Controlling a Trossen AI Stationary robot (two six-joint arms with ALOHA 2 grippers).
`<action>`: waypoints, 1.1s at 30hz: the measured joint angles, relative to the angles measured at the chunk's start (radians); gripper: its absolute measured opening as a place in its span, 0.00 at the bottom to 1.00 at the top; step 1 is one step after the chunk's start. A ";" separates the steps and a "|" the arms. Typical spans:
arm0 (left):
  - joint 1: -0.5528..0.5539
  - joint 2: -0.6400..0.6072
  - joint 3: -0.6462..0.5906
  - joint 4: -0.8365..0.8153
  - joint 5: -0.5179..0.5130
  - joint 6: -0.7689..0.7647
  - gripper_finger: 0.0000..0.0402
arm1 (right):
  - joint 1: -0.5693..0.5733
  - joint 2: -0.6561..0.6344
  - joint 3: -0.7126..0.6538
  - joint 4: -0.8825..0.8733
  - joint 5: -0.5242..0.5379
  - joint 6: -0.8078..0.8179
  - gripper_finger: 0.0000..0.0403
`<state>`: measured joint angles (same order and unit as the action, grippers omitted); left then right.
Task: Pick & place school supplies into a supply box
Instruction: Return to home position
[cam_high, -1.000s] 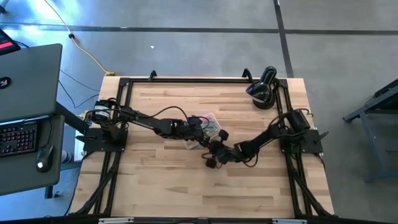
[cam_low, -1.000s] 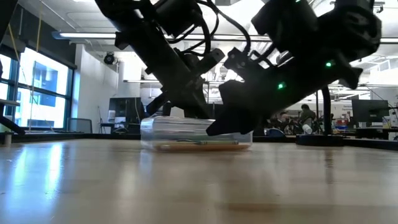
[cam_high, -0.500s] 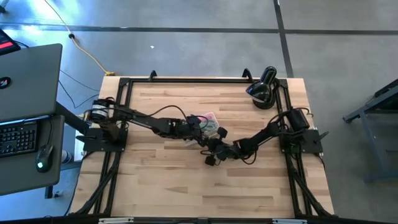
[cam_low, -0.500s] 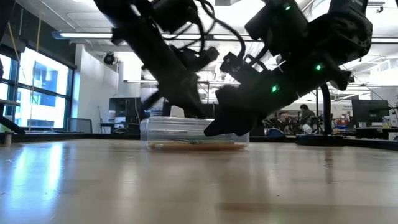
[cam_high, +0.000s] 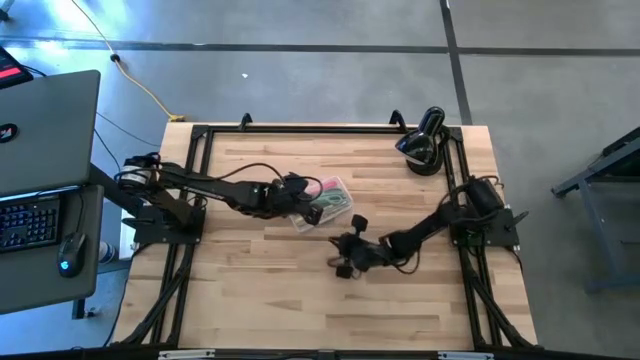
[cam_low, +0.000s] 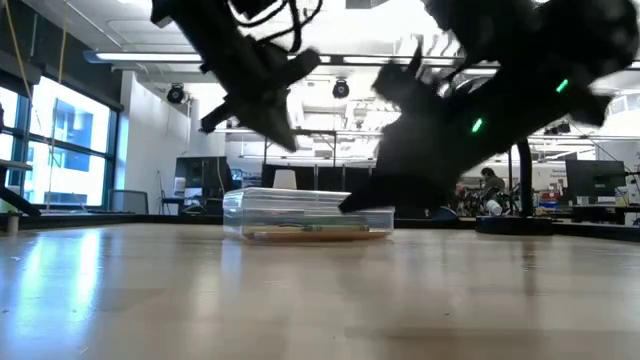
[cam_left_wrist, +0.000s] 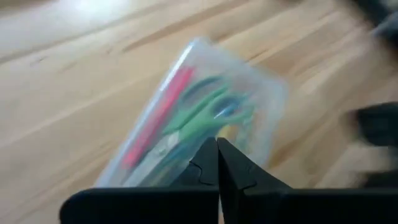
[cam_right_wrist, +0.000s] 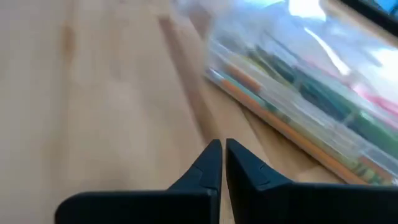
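From above, the left arm has risen over the supply box (cam_high: 328, 201). A moment ago both tools were right on it. Now the left tool (cam_high: 296, 193) is at its left end, and the right tool (cam_high: 346, 256) is on the near side, apart from it. The box lies in the middle of the wooden tabletop (cam_high: 250, 290). A laptop (cam_high: 45, 125) sits off to the left.

From low down, the box (cam_low: 305, 215) stands flat and alone on the wood, with the left arm lifted above it and the right tool low beside it. Its lid looks shut, but that is hard to tell through clear plastic. Behind are big windows (cam_low: 60, 140) and ceiling lights (cam_low: 150, 57).

The left wrist view shows the left tool (cam_left_wrist: 217, 163) clenched on nothing. The green scissors (cam_left_wrist: 211, 115) and a pink pencil (cam_left_wrist: 158, 115) are inside the box.

The right wrist view shows the right tool (cam_right_wrist: 222, 163) clenched and empty too. An orange pencil (cam_right_wrist: 273, 121) lies along the box wall.

The packing looks done. The arms just need to go home.
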<state>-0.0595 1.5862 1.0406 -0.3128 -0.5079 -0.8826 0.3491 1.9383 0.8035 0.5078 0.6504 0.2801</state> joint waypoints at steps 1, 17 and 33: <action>0.000 0.000 -0.001 -0.033 0.000 -0.009 0.07 | 0.018 -0.017 0.000 -0.008 0.005 0.000 0.00; -0.143 -0.486 -0.011 -0.575 -0.145 0.097 0.08 | 0.311 -0.809 -0.055 -1.012 0.225 0.144 0.00; -0.451 -1.038 -0.774 0.512 0.002 0.739 0.08 | 0.365 -1.532 -0.781 -0.027 -0.122 -0.430 0.00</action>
<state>-0.5106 0.5477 0.2671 0.1994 -0.5063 -0.1431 0.7140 0.4066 0.0227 0.4812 0.5280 -0.1495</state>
